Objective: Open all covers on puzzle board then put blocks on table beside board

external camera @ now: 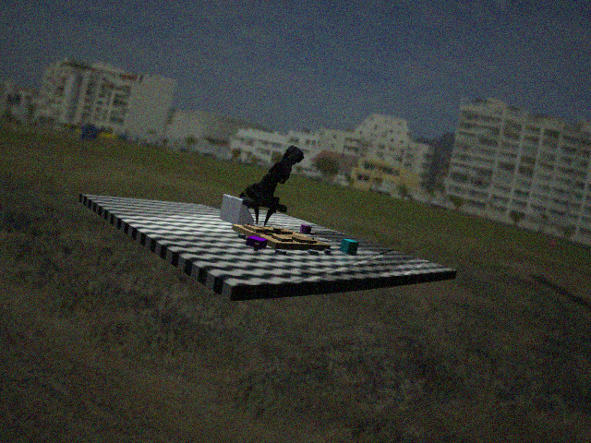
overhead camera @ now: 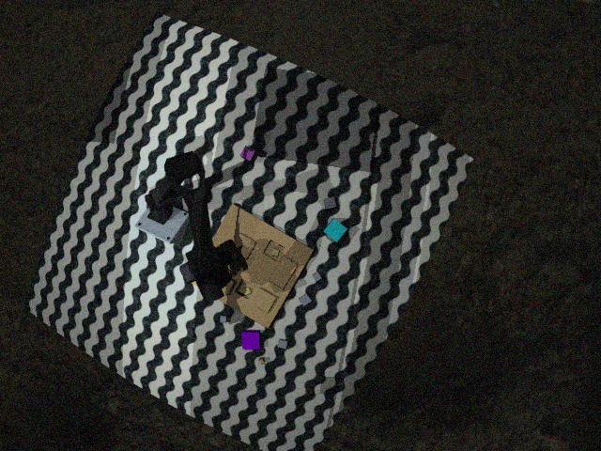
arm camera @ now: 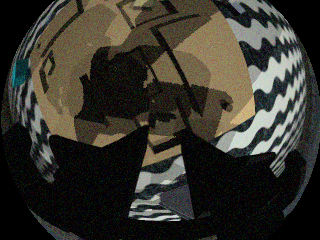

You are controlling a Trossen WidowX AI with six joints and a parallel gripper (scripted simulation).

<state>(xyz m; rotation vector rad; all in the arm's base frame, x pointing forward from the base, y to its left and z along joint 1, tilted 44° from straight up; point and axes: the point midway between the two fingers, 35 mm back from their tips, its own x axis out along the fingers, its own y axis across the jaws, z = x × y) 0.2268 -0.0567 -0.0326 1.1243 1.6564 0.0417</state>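
A: Where's the gripper?

B: Above the puzzle board's edge nearest the arm's base plate, fingers partly apart, gripping nothing.

A: Room around it?

B: Striped table lies wide on every side. 3 blocks sit off the board: teal, large purple, small purple.

A: Board's long axis?

B: Diagonal in the top view, from upper left to lower right.

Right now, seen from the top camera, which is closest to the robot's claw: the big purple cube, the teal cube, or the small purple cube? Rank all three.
From the gripper, over the tan wooden board:
1. Big purple cube, on the table below the board.
2. Teal cube, right of the board.
3. Small purple cube, above the board.
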